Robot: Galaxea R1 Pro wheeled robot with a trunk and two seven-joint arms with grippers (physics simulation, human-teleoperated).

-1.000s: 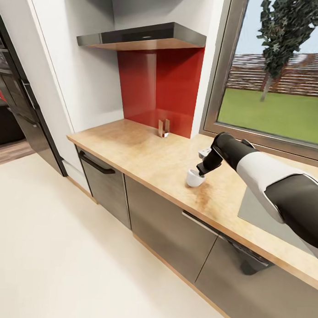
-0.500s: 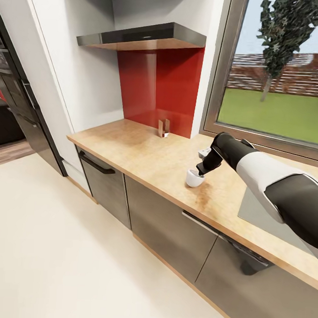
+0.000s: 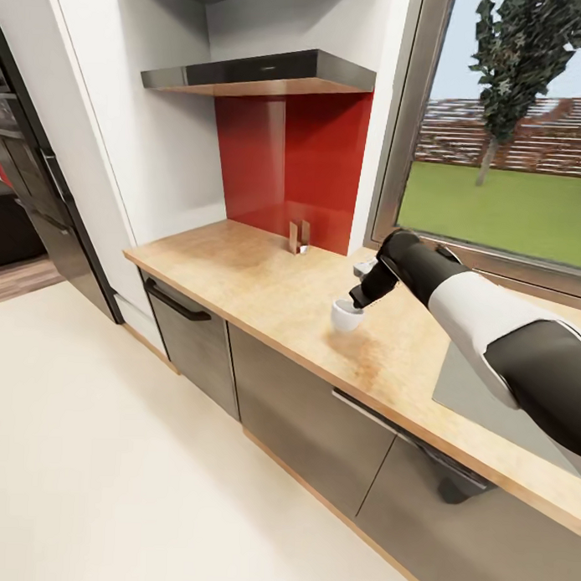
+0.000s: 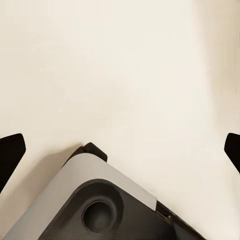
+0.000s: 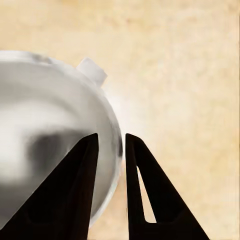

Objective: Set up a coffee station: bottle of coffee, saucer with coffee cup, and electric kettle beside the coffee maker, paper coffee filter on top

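Pinching the rim of the coffee cup (image 5: 55, 130), the right gripper (image 5: 111, 145) has one finger inside the bowl and one outside, the cup hanging just under it above the countertop (image 3: 266, 281). It is small, white and rounded, its stubby handle (image 5: 91, 71) jutting beyond the fingertips. Beside the robot's grey base (image 4: 100, 200), the left gripper (image 4: 120, 150) is spread wide over the cream floor (image 4: 120, 65).

A: What does the right arm (image 3: 482, 322) look like?

B: Glossy black cylindrical segments with a white sleeve-like section between them, and a small light-grey block by the wrist.

A: And its tool (image 5: 116, 145)?

B: Two black fingers (image 5: 80, 175), flat and tapering to narrow tips.

A: The left tool (image 4: 120, 150)?

B: Black fingertips at the picture's edges. Below them the robot's base (image 4: 100, 200): light-grey shell, dark-grey top with a round recess.
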